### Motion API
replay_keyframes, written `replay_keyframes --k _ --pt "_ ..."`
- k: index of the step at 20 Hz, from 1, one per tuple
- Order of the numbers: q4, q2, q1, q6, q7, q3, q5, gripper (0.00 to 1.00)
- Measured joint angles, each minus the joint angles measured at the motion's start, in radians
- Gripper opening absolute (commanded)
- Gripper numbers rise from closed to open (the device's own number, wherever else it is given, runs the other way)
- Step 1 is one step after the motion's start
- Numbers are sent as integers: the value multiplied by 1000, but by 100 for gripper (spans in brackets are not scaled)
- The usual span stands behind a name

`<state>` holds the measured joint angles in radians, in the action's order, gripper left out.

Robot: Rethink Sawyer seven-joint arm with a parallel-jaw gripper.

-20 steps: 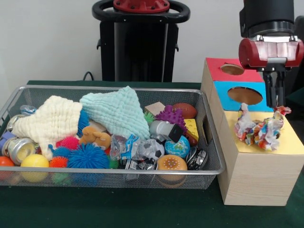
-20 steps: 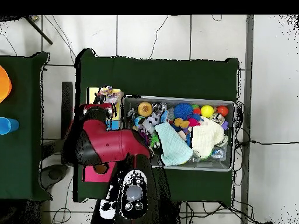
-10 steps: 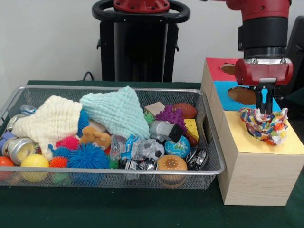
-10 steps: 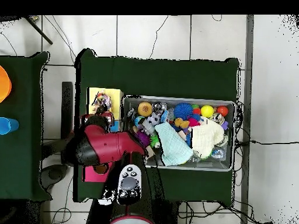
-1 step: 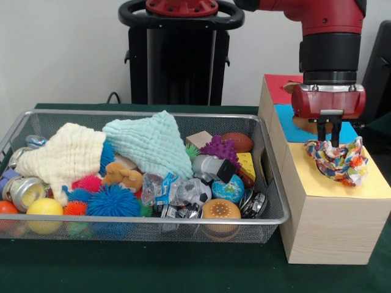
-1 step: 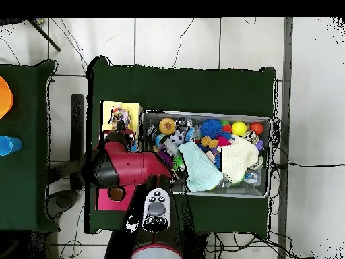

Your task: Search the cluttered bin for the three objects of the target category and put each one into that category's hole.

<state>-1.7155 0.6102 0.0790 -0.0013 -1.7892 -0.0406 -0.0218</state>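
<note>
In the front view, the wire bin [image 5: 269, 215] sits on the green table [image 5: 140, 268], packed with clutter. At its left end lie a tin [image 5: 21, 192], an orange ball [image 5: 6, 207] and a yellow ball [image 5: 44, 207]. A cream cloth [image 5: 64, 152] is draped over spiky balls, pink [image 5: 90, 182] and blue [image 5: 113, 201]. Next come a plush toy [image 5: 122, 176] and a mint cloth [image 5: 153, 143]. Toward the right end are a purple spiky toy [image 5: 220, 149], a small brown football [image 5: 238, 141], a yellow block [image 5: 247, 163], a globe ball [image 5: 228, 189] and a burger toy [image 5: 221, 210]. No brand, label or writing can be read on any of them.

Right of the bin stands the wooden box [image 5: 324, 226], its top in red, blue and yellow panels; the red and blue panels each show a hole, partly hidden by the arm. The multicoloured crumpled bundle [image 5: 338, 160] rests on the yellow panel. The gripper [image 5: 328, 135] reaches down to the bundle's upper left edge, its fingers close together and dipping into the bundle's folds; whether they pinch the bundle cannot be told.

From overhead, the bundle [image 6: 120, 117] lies on the yellow panel, left of the bin [image 6: 263, 192], with the arm just below it.
</note>
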Motion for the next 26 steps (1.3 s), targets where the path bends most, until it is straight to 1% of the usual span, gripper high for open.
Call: replay_keyframes --k 6,12,15,23,26 --pt "0 -6 18 0 0 -19 -43 0" --pt "0 -8 20 -6 0 -21 -49 0" --pt "1 -20 28 -37 0 -28 -49 0" --pt "9 -87 32 -189 0 -32 -49 0" --pt "12 -100 32 -219 0 -31 -49 0"
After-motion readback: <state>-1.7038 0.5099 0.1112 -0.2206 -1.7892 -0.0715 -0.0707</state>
